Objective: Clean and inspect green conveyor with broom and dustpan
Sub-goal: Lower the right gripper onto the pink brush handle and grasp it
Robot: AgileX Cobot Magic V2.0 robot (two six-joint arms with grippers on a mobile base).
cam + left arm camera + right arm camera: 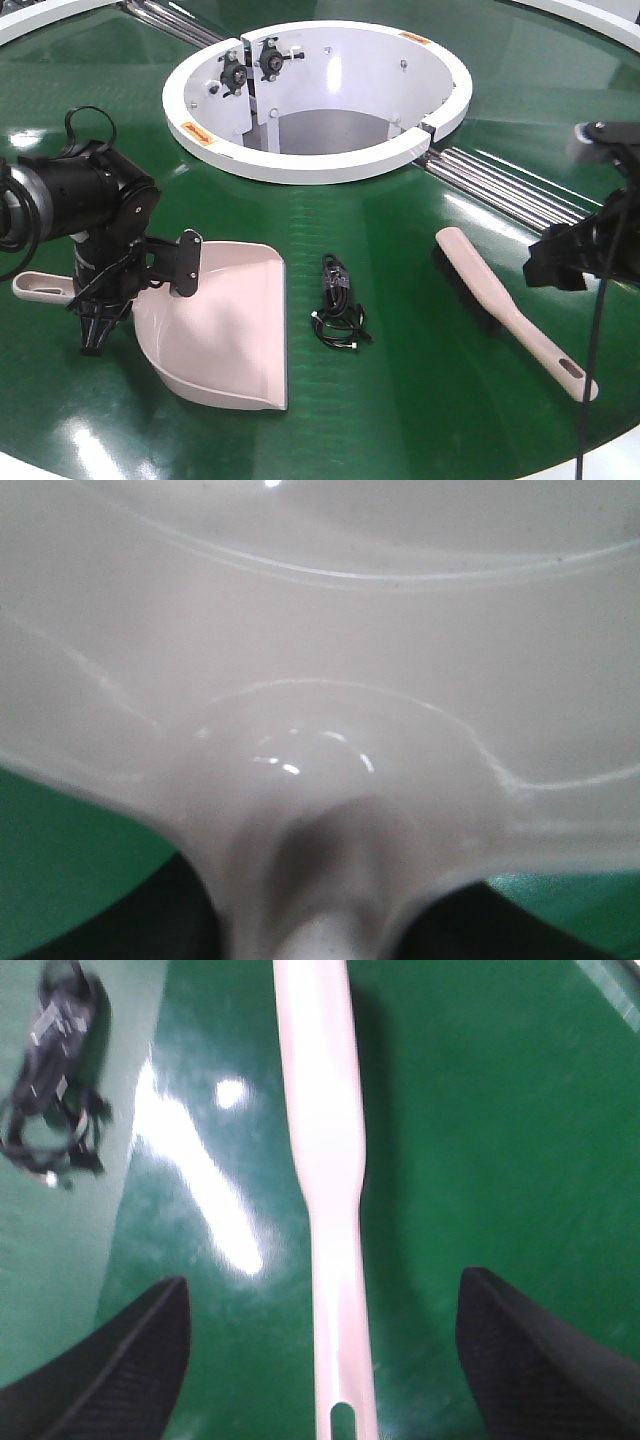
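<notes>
Only the right wrist camera shows the right gripper point(325, 1282) spread wide, with the broom point(318, 1110) handle on the belt well beyond its fingers, untouched. The left gripper point(312, 925) flanks the neck of the dustpan point(320, 630); whether it clamps is unclear.

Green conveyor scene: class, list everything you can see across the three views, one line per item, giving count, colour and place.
green conveyor: one, glossy dark green, the curved belt under everything
white ring housing: one, white, centre back, open in the middle
roller rods: several, chrome, running from the ring towards the right
dustpan: one, pale pink, flat on the belt, front left
broom: one, pale pink with dark bristles, lying on the belt at right
cable bundle: one, black, on the belt between dustpan and broom
left hand: one, black, closed around the dustpan handle
right hand: one, black, open, fingers in the air, clear of the broom handle
</notes>
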